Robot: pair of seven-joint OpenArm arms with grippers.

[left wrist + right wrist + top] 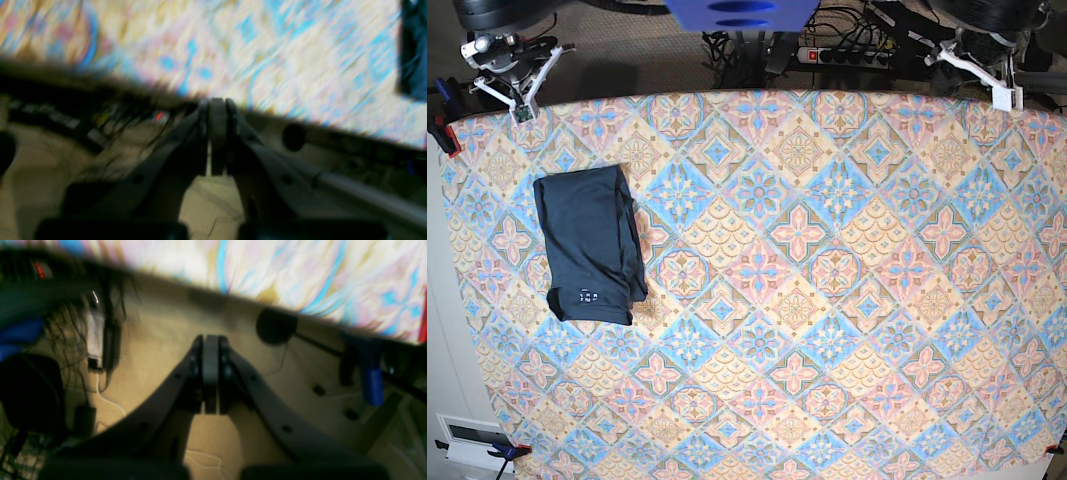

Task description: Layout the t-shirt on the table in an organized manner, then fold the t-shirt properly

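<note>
Base view shows the t-shirt folded into a neat rectangle on the table, well apart from both jaws; the fold looks done. The left gripper and right gripper are closed, empty.

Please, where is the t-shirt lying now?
In the base view the t-shirt lies folded on the table, near its left edge, below the right gripper at the far corner.

T-shirt lying folded on table, left side in base view; grippers sitting past the far corners.
</note>
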